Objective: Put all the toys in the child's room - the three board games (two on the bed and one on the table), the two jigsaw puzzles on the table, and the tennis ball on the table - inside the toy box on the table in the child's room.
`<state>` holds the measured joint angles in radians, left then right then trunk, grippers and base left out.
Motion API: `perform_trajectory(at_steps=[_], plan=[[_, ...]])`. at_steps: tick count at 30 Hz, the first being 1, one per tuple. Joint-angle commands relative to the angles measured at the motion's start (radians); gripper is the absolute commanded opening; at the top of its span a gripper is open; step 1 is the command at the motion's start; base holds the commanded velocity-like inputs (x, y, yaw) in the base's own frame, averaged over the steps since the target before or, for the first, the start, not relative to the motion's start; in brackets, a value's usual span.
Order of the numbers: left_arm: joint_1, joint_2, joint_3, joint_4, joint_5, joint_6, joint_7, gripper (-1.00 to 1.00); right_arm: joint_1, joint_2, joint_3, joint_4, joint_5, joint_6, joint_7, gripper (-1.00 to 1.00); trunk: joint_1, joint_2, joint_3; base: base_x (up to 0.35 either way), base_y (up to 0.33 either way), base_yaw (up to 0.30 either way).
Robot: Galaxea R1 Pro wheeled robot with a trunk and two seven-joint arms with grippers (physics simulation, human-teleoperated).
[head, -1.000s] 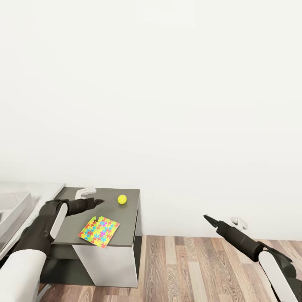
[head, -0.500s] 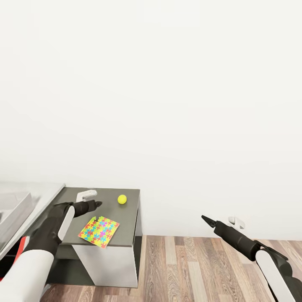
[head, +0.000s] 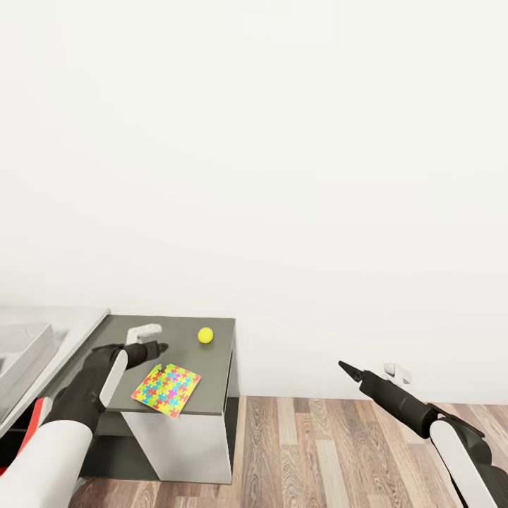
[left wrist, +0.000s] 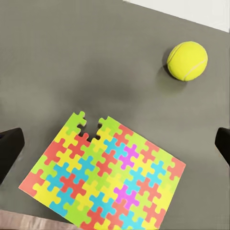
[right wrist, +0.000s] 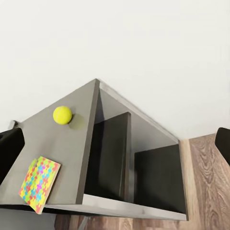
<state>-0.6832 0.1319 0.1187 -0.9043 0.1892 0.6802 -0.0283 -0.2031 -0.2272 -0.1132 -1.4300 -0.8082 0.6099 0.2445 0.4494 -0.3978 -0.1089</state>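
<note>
jigsaw puzzle [left wrist: 104, 178]: bright mosaic sheet, flat on dark table [head: 212, 374], one piece missing at edge. tennis ball [left wrist: 187, 60] yellow-green, apart. left gripper [left wrist: 115, 143] spread wide above puzzle; right gripper [head: 346, 367] can't tell.

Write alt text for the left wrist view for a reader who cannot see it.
A flat jigsaw puzzle in bright yellow, pink, blue and green lies on the dark grey table, with a small notch missing along one edge. A yellow-green tennis ball rests on the same surface, apart from the puzzle. The left gripper's dark fingertips show at either side edge, spread wide.
</note>
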Motion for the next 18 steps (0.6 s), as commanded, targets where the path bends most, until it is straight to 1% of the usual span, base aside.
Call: perform_trajectory(at_steps=[1,3,5,11,18], plan=[[-0.001,0.0,0.002,0.0,0.002,-0.003,-0.001,1.0,-0.001,0.0,-0.002,-0.001,-0.002,0.006,0.003,1.0,0.001,-0.002,-0.002,0.0,0.0,0.0],[-0.001,0.0,0.001,0.003,0.001,-0.026,0.004,1.0,-0.001,0.0,-0.002,-0.002,-0.002,0.004,0.004,1.0,0.001,-0.002,-0.002,0.004,0.0,0.0],[-0.001,0.0,0.001,0.005,0.0,-0.033,0.005,1.0,-0.001,0.0,-0.002,-0.002,-0.002,0.004,0.004,1.0,0.001,-0.002,-0.002,0.046,0.0,0.0],[-0.001,-0.001,-0.002,0.008,-0.002,-0.044,0.007,1.0,-0.001,0.0,0.0,-0.002,-0.002,0.004,0.004,1.0,0.001,-0.002,-0.002,0.158,0.022,0.0],[-0.001,-0.001,-0.004,0.008,-0.002,-0.048,0.007,1.0,-0.001,0.0,0.0,-0.003,-0.002,0.004,0.005,1.0,0.001,-0.002,-0.002,0.043,0.004,0.0]])
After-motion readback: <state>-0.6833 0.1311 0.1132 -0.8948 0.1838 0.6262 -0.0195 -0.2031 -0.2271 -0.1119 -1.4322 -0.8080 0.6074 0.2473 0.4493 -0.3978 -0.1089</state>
